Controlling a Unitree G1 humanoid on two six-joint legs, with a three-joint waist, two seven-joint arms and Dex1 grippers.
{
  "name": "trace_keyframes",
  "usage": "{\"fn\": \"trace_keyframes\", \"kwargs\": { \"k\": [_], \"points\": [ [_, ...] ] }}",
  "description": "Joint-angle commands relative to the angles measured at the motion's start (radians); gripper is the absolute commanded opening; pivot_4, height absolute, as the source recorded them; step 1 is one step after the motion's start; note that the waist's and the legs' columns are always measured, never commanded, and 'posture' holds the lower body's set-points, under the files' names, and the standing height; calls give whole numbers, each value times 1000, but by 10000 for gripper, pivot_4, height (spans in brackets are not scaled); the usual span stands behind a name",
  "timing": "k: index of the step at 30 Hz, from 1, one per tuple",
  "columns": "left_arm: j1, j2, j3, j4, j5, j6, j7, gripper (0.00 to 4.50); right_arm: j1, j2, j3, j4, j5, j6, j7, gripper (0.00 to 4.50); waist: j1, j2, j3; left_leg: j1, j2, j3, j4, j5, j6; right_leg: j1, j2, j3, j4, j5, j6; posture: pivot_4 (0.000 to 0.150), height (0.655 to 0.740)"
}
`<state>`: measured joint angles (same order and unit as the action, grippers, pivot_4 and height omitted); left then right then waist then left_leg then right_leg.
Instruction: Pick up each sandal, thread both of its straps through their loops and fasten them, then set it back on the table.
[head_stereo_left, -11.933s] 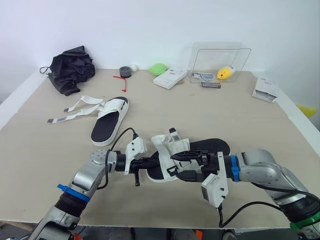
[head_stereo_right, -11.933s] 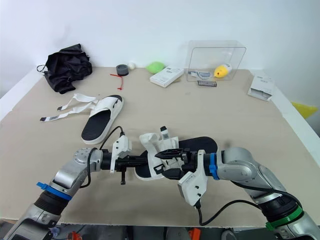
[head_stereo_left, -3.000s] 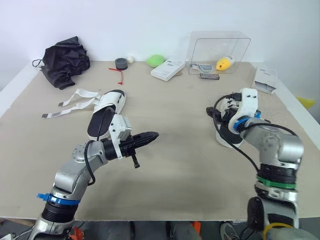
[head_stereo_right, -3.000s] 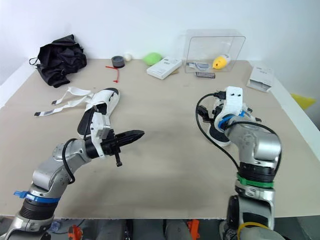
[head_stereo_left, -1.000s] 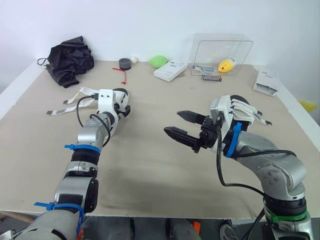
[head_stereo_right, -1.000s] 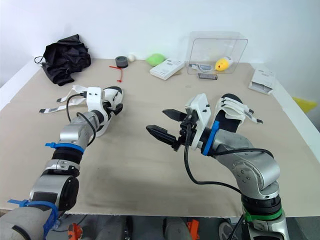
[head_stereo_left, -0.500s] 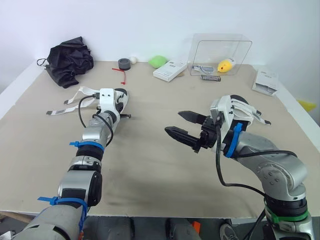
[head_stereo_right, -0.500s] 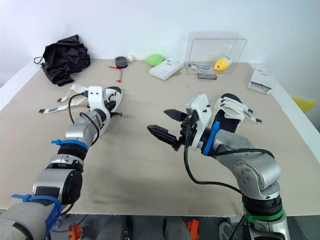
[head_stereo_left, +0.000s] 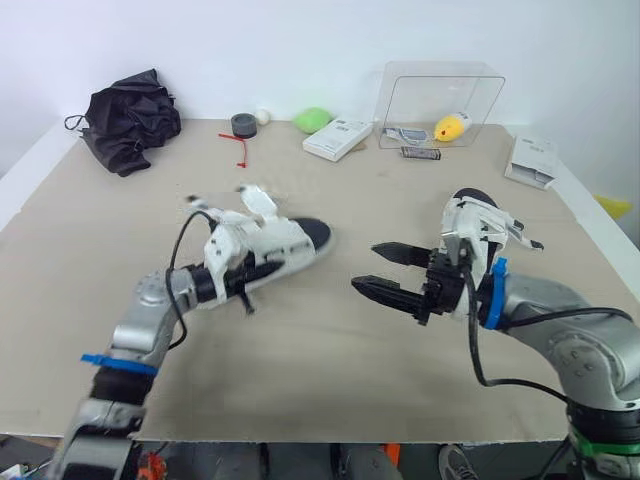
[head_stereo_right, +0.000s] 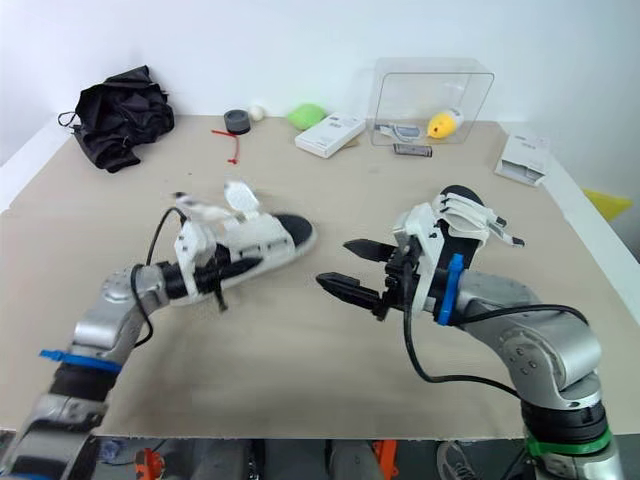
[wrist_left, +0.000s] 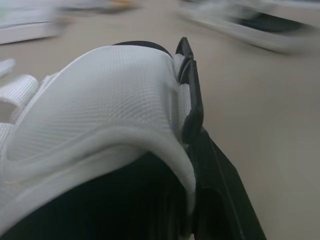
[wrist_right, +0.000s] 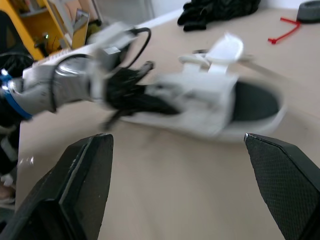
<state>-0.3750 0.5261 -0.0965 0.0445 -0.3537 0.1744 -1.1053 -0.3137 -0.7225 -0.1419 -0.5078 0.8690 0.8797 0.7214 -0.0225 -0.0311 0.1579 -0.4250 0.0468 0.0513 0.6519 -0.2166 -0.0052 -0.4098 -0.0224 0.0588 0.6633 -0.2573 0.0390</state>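
My left gripper (head_stereo_left: 243, 274) is shut on a white sandal (head_stereo_left: 285, 244) with a black footbed, holding it tilted just above the table's middle left. Its loose straps (head_stereo_left: 252, 196) stick up behind, blurred. In the left wrist view the sandal's white mesh upper (wrist_left: 100, 100) and a black buckle loop (wrist_left: 192, 100) sit right in front of the camera. My right gripper (head_stereo_left: 386, 271) is open and empty, a short way right of the sandal's toe; its fingers (wrist_right: 82, 185) frame the sandal (wrist_right: 215, 107). A second sandal (head_stereo_left: 482, 214) lies on the table at the right, straps across it.
Along the table's far edge are a black bag (head_stereo_left: 130, 120), a grey tape roll (head_stereo_left: 243, 125), a red tie (head_stereo_left: 241, 155), a green object (head_stereo_left: 312, 120), a white box (head_stereo_left: 338, 138) and a clear container (head_stereo_left: 440, 105). A booklet (head_stereo_left: 530, 160) lies far right.
My left gripper has lifted the sandal from the far left and carried it right towards the table's middle, straps swinging. The right gripper has shifted slightly right, still open.
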Motion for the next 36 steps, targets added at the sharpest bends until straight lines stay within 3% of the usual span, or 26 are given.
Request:
{"fn": "trace_keyframes", "kwargs": {
  "k": [1,10,15,21,36],
  "points": [
    [17,60,-26,-109,-52,6,-142,174,15,-58,-49,14,27,-12,87,45000,1,0,0,0,0,0,0,0,0,0,0,0,0,0,0,1500,7400],
    [26,80,-60,-155,-79,44,-234,0,81,-195,-1,1,36,-18,297,1499,1,0,0,1,0,-1,2,1,2,1,0,0,0,0,1,1500,7400],
    [53,80,-99,-162,-43,10,-260,0,7,-181,156,97,-123,-51,282,598,0,0,0,1,1,-1,2,1,2,1,1,1,0,0,1,1500,7400],
    [103,97,-138,-143,20,-28,-249,0,-60,-183,309,193,-270,-142,386,598,1,0,0,1,1,0,3,1,2,1,1,1,0,0,1,1500,7400],
    [132,78,-146,-167,33,-5,-168,0,-222,-7,470,332,-404,-177,457,598,1,1,0,2,1,-1,3,1,4,1,1,2,1,1,1,1500,7400]
  ]
}}
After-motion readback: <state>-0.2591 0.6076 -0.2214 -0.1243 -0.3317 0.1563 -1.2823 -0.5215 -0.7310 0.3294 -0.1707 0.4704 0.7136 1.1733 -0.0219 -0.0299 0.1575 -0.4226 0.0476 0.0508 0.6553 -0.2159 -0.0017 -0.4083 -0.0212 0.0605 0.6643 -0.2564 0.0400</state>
